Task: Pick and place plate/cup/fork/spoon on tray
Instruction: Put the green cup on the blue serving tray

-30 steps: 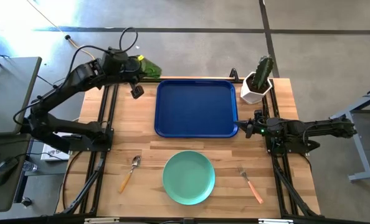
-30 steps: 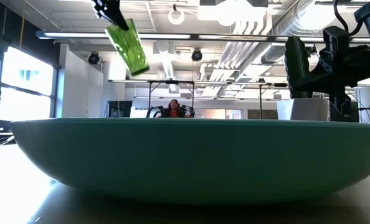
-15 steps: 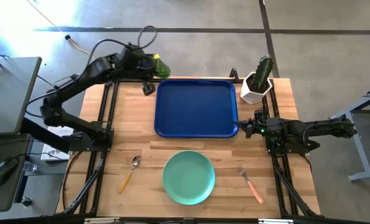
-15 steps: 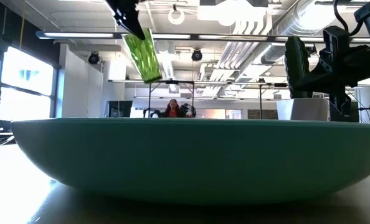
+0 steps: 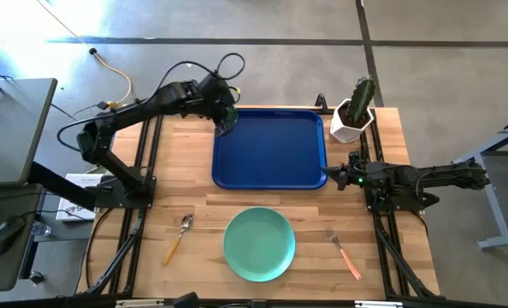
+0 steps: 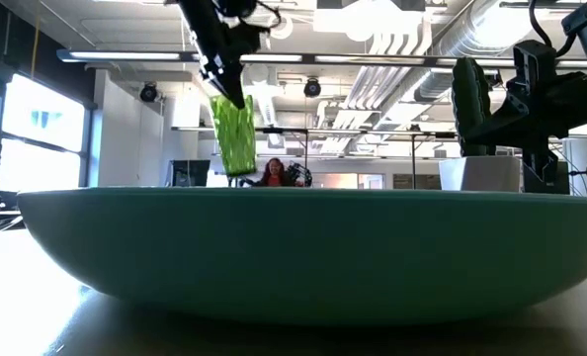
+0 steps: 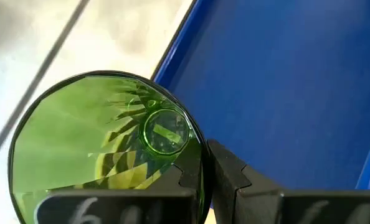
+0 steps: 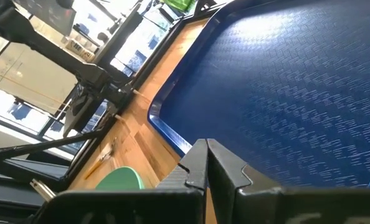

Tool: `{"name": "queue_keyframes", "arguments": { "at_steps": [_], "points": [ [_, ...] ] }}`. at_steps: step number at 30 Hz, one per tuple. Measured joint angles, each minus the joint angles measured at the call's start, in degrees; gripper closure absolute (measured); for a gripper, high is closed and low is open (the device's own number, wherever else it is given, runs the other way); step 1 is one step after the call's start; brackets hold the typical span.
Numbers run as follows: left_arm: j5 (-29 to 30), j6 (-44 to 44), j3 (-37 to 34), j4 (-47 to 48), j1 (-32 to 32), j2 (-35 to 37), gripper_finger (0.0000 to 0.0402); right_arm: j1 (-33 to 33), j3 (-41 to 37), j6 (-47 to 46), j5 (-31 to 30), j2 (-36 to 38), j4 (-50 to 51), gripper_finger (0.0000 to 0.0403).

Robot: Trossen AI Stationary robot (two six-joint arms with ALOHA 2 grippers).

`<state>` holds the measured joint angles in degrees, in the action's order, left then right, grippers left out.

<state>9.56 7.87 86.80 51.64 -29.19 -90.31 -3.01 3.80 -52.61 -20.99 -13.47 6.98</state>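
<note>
The left gripper point(image 5: 226, 125) has carried the cup point(image 6: 235, 135) — fingers grasping it — over the tray's point(image 5: 271, 162) corner.

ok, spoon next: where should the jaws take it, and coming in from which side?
Grip the spoon mid-handle, jaws across its width, descending from straight above. It lies flat on the table, so there is likely no way under it from the side. The orange handle is straighter than the rounded metal bowl, with bare wood around it, left of the plate.

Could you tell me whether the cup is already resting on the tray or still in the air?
In the air. The left gripper holds the cup above the tray, at its far-left corner; the low view shows it roughly upright.
</note>
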Motion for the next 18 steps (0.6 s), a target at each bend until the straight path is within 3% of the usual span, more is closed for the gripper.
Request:
{"name": "queue_keyframes", "arguments": {
  "at_steps": [18],
  "points": [
    [3.49, -2.94, -0.02, -1.52, -0.19, -10.65, 0.0397, 0.01, 0.0, 0.12, -0.01, 0.0, 0.0, 0.0402]
  ]
}}
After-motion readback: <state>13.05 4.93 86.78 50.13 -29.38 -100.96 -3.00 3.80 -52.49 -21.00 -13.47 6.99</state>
